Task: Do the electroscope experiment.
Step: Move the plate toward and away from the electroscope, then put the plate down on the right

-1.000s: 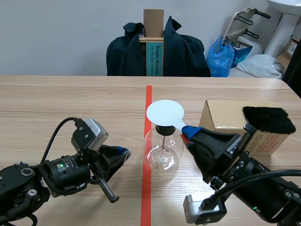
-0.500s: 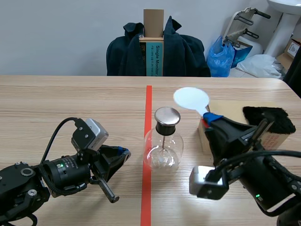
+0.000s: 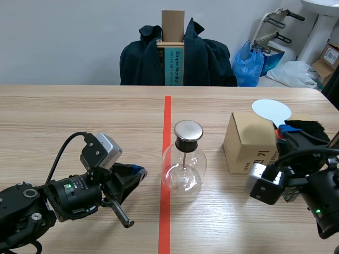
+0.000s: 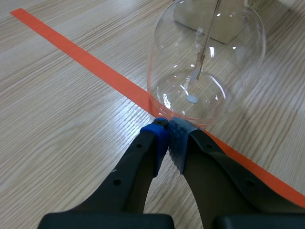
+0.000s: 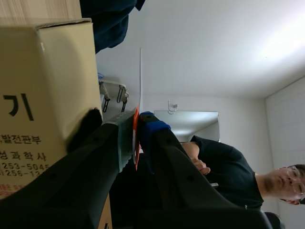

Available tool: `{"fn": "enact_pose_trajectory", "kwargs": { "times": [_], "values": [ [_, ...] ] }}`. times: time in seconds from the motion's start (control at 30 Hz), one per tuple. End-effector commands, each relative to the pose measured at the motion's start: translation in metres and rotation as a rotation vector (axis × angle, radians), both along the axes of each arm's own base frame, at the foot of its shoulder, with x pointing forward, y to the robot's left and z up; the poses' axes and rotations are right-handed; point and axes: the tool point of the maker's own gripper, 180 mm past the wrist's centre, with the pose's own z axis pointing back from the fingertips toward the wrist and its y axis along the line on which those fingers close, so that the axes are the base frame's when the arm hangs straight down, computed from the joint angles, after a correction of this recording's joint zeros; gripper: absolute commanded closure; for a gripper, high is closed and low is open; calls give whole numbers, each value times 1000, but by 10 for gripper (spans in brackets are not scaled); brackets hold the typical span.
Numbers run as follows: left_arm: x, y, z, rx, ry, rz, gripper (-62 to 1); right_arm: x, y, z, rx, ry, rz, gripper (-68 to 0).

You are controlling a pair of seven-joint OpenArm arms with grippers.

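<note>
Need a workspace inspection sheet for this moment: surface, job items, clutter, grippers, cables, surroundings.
Surface: light wooden table, orange-red tape line down the middle.
Job's things: clear glass flask electroscope with metal cap, upright on the tape line; white round disc on a thin handle, raised above the box; black furry cloth at the box's right end, partly hidden.
Clutter: brown cardboard box right of the flask.
Grippers: left gripper shut on nothing, tips by the flask's base; right gripper shut on the disc's handle.
Cables: black cable looping by the left arm's camera.
Surroundings: dark jacket, blue plastic bag, person in the right wrist view.
</note>
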Motion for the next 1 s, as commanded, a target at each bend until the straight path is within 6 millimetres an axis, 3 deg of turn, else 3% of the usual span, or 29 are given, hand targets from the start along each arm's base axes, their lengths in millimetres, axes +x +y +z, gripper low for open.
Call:
{"fn": "enact_pose_trajectory", "kwargs": {
  "times": [0.0, 0.23, 0.97],
  "values": [
    [7, -3, 12, -26, -32, 4, -23, 1, 1, -3, 5, -1, 0, -8],
    [7, -3, 12, -26, -32, 4, -23, -6, 16, -27, 20, 65, 15, -8],
    [7, -3, 11, -25, -31, 4, -28, 6, 6, -19, 11, 35, -29, -9]
  ]
}}
